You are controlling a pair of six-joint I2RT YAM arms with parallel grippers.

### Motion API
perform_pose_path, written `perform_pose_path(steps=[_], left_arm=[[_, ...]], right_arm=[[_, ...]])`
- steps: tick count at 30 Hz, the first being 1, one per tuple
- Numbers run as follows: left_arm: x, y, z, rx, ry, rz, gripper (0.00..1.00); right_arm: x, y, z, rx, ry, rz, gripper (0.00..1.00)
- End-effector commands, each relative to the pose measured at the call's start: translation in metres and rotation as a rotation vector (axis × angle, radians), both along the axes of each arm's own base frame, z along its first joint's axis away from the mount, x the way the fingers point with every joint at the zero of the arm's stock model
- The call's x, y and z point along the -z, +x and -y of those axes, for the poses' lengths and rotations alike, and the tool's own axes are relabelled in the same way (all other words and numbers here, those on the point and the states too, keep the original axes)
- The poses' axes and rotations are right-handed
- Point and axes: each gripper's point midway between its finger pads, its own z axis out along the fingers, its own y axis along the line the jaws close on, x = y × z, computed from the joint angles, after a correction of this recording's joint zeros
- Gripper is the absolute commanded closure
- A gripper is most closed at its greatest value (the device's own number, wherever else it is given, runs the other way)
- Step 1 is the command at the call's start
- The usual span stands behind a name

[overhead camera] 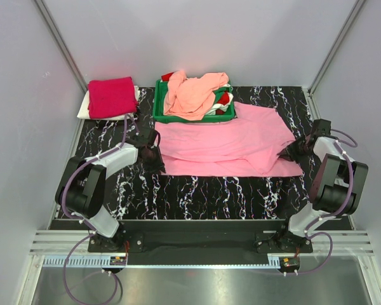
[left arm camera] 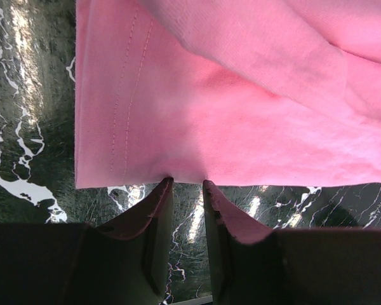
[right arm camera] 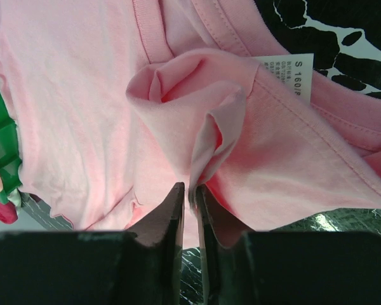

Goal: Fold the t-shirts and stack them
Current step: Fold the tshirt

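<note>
Pink tee: spread flat across the middle of the table, its upper edge touching the tray.
Left pincer: at the pink tee's left edge; fingers a little apart, table showing in the gap, tips right at the hem. No cloth can be seen between them.
Right pincer: at the tee's right edge, beside the neck; fingers nearly together, clamped on a raised fold of the pink cloth.
Label: white, at the neckline, upper right of the right wrist view.
Peach tee: crumpled in the tray, top centre of the overhead view, spilling over the rim.
Crimson tee: folded, upper left of the table, lying on the white tee.
Tray: green, at the far edge of the table, just right of the folded stack.
</note>
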Motion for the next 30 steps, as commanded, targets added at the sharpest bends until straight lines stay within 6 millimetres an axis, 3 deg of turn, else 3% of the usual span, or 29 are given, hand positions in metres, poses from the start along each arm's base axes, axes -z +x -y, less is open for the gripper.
perform_pose_path(steps=[1,5,10,13,16,17,18,20,21,23,24,25,26,27,28,30], left_arm=[[-0.012,0.010,0.009,0.006,-0.036,0.055,0.71],[-0.012,0.009,0.009,0.007,-0.034,0.052,0.71],[-0.013,0.008,0.010,0.009,-0.036,0.054,0.72],[-0.016,0.008,0.009,0.010,-0.037,0.059,0.72],[-0.022,0.009,0.010,0.017,-0.041,0.070,0.72],[-0.023,0.008,0.010,0.019,-0.039,0.068,0.72],[-0.026,0.009,0.010,0.019,-0.041,0.074,0.72],[-0.029,0.009,0.010,0.023,-0.042,0.077,0.72],[-0.031,0.009,0.010,0.023,-0.044,0.081,0.72],[-0.031,0.007,0.011,0.029,-0.049,0.076,0.72],[-0.032,0.007,0.012,0.033,-0.055,0.077,0.72],[-0.032,0.006,0.012,0.033,-0.055,0.076,0.72],[-0.031,0.006,0.012,0.037,-0.055,0.073,0.72],[-0.030,0.005,0.012,0.037,-0.055,0.070,0.72],[-0.029,0.004,0.012,0.040,-0.053,0.068,0.72],[-0.026,0.002,0.011,0.044,-0.051,0.056,0.72]], right_arm=[[-0.001,0.005,-0.005,-0.023,0.006,0.035,0.80],[0.004,0.004,-0.007,-0.033,0.018,0.030,0.82],[0.010,0.004,-0.011,-0.037,0.038,0.034,1.00],[0.003,0.015,-0.014,-0.036,0.060,0.061,1.00],[-0.016,0.040,-0.018,-0.032,0.064,0.109,1.00],[-0.014,0.046,-0.022,-0.036,0.072,0.099,1.00],[-0.030,0.064,-0.026,-0.046,0.069,0.137,1.00],[-0.028,0.082,-0.032,-0.051,0.075,0.125,1.00],[-0.046,0.103,-0.037,-0.056,0.078,0.168,1.00],[-0.034,0.122,-0.039,-0.048,0.082,0.137,1.00],[-0.051,0.143,-0.039,-0.045,0.081,0.180,1.00],[-0.035,0.151,-0.046,-0.051,0.095,0.147,1.00],[-0.046,0.168,-0.047,-0.046,0.097,0.177,1.00],[-0.042,0.174,-0.050,-0.045,0.103,0.168,1.00],[-0.023,0.180,-0.056,-0.052,0.113,0.133,0.99],[-0.022,0.196,-0.059,-0.043,0.123,0.135,0.95]])
